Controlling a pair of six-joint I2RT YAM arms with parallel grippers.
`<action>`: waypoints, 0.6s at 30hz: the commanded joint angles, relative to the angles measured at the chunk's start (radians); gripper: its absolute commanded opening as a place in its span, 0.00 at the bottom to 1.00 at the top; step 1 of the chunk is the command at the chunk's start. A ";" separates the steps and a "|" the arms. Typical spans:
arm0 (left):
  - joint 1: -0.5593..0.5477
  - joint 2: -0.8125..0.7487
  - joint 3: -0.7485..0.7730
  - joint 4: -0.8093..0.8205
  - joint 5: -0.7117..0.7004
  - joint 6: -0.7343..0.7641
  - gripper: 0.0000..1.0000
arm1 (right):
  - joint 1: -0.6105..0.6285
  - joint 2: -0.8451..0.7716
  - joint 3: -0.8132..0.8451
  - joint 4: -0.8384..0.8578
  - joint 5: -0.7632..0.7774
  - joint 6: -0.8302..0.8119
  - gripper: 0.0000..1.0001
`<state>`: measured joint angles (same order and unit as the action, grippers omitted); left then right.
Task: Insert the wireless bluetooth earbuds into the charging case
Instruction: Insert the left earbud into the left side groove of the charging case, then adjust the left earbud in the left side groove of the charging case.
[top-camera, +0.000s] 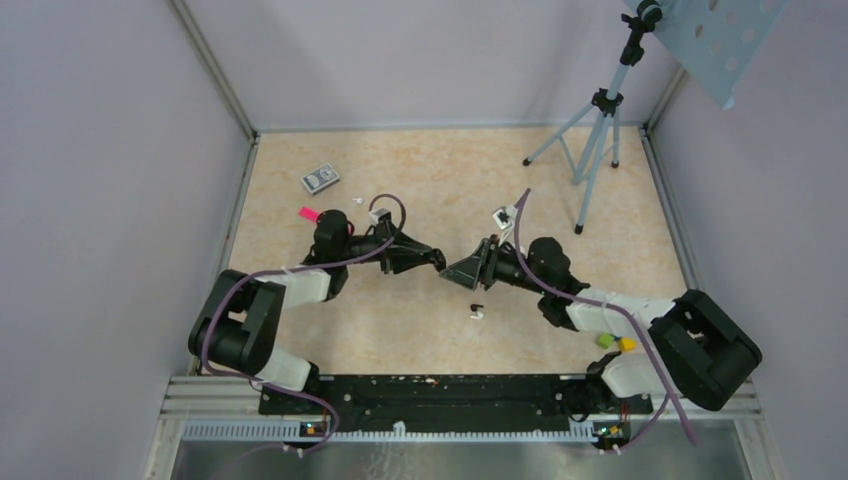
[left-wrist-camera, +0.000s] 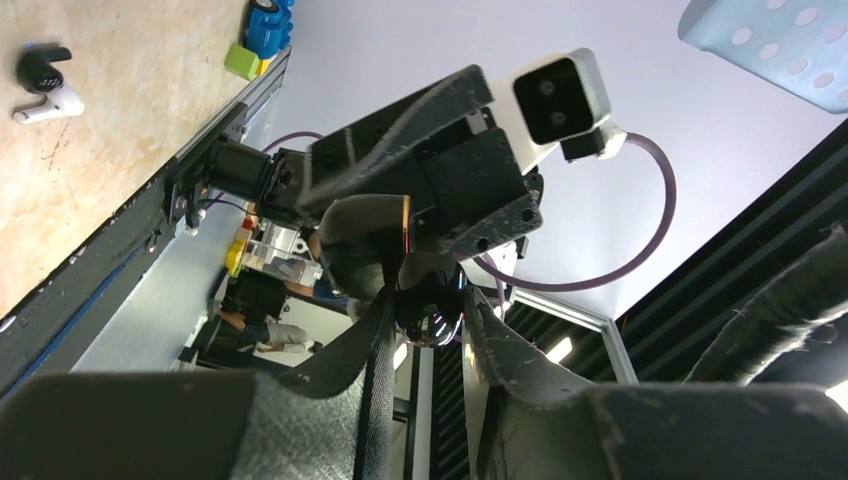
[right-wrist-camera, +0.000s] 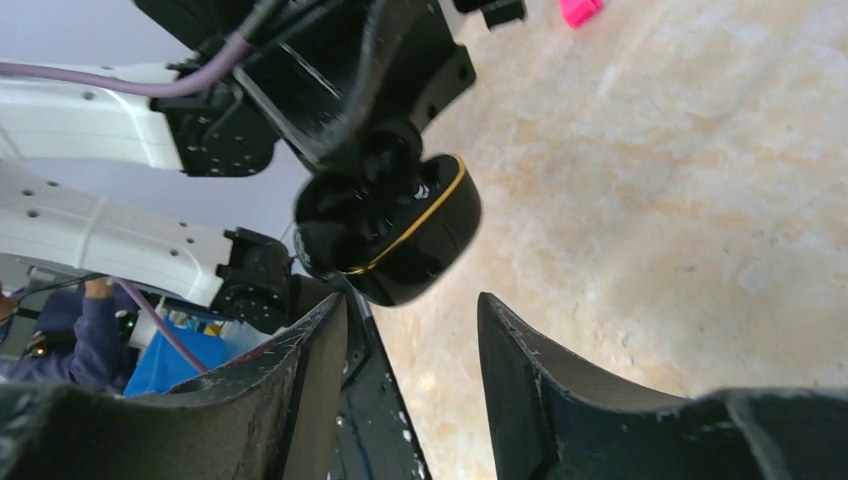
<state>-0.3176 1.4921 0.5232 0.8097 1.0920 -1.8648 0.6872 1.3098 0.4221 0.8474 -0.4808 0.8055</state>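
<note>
Left hand (top-camera: 432, 260) held level above table (top-camera: 420, 170), clamped on black case (right-wrist-camera: 400, 225). Right hand (right-wrist-camera: 410, 300) faces case, about half open. Earbuds (top-camera: 476, 311) on table, robot-side of case.

text: none legible | small box (top-camera: 320, 178) print: too small to read

The desk (top-camera: 450, 180) is beige with faint marbled mottling. The charging case (right-wrist-camera: 390, 235) is glossy black, ringed by a thin gold line. Low in the middle of the top view are a black earbud (top-camera: 475, 306) and a white earbud (top-camera: 478, 316). A pink block (top-camera: 309, 213) shows toward the upper left, with a green block (top-camera: 604, 341) and a yellow block (top-camera: 627, 344) at the lower right. The fingers (right-wrist-camera: 300, 390) at the bottom of the right wrist view are matte black. The cable (top-camera: 240, 290) is dull purple.
</note>
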 joint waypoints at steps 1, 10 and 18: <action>0.000 -0.028 0.045 0.061 0.012 0.019 0.00 | 0.017 -0.081 0.037 -0.149 0.035 -0.049 0.52; 0.000 -0.024 0.092 -0.012 0.036 0.105 0.00 | 0.017 -0.207 0.091 -0.306 0.053 -0.089 0.58; 0.000 -0.029 0.184 -0.187 0.078 0.259 0.00 | 0.017 -0.260 0.148 -0.461 0.083 -0.151 0.58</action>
<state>-0.3180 1.4921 0.6720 0.6750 1.1397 -1.6886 0.6922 1.0733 0.5137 0.4553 -0.4271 0.7059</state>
